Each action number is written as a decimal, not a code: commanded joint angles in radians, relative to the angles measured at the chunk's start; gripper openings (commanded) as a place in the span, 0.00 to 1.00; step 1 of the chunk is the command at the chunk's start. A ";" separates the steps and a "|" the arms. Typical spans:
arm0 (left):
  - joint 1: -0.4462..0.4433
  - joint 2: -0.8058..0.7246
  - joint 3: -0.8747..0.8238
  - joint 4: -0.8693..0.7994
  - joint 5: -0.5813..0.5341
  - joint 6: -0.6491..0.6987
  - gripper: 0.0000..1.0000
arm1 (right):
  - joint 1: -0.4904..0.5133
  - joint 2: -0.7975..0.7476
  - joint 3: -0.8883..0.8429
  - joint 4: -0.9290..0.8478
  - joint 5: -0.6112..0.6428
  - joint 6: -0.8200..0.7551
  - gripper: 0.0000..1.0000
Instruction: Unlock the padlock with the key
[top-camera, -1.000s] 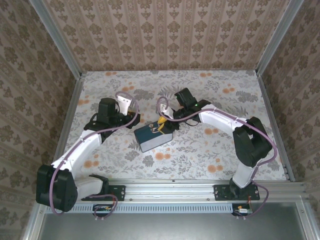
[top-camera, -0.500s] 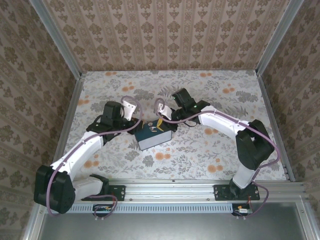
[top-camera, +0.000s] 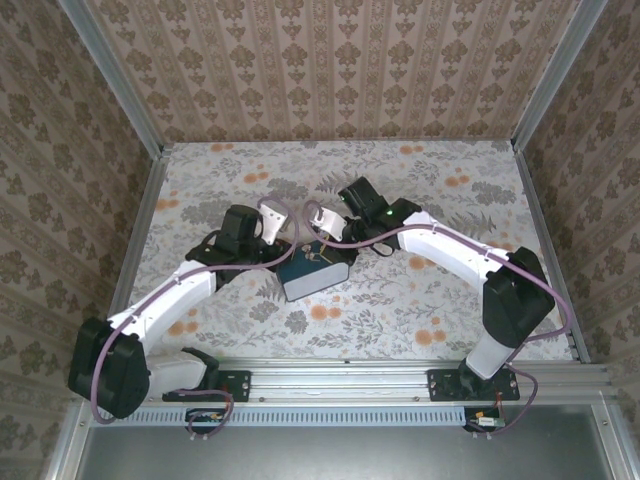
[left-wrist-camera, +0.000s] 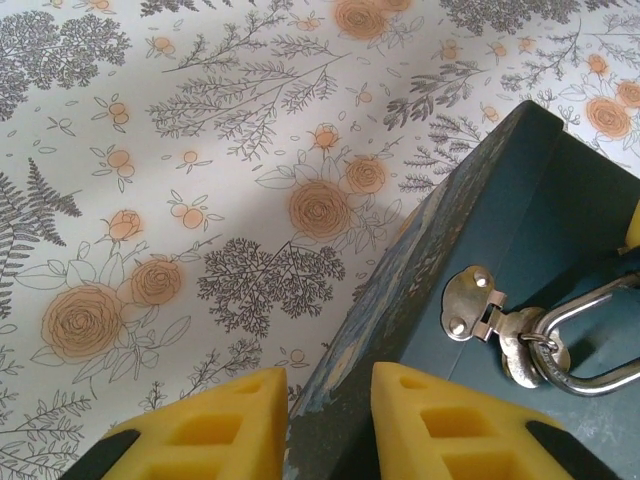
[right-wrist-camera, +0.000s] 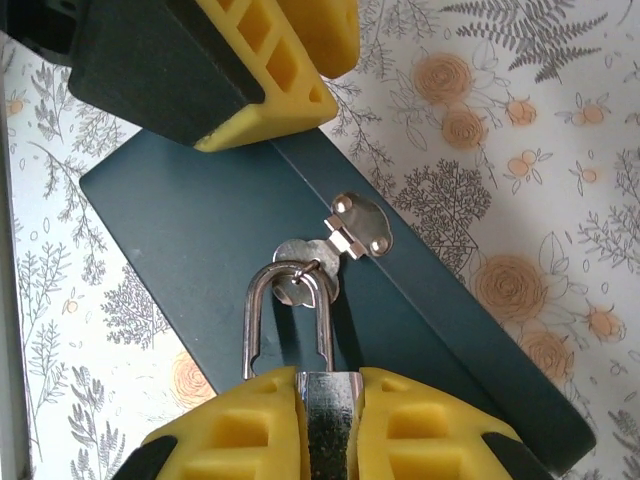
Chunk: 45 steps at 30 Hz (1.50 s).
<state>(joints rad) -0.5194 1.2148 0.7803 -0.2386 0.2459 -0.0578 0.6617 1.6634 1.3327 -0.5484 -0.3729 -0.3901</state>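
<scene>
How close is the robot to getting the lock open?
The lock is already open. Done: the left gripper pinches the blue box by its edge, and the right gripper grips the padlock. In hand: holding both steady. Left: nothing of the unlocking; the shackle is open, though still hooked through the hasp.

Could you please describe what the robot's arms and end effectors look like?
The left arm and right arm have white links, black joint housings and a mauve cable looped along each. The left end effector and right end effector carry yellow fingers with rectangular cut-outs on black mounts.
</scene>
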 joint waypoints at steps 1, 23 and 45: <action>-0.008 0.039 -0.015 -0.064 -0.040 -0.069 0.27 | 0.014 -0.054 -0.025 0.008 0.162 0.192 0.00; -0.095 0.182 0.013 0.138 0.253 -0.403 0.22 | 0.083 -0.181 -0.288 0.389 0.644 0.898 0.00; 0.082 0.183 0.094 0.194 0.249 -0.421 0.26 | 0.047 -0.060 -0.362 0.757 0.636 0.955 0.00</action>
<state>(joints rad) -0.4934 1.4342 0.8234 -0.0452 0.5159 -0.4770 0.7116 1.5913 0.9859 0.1158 0.2958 0.5987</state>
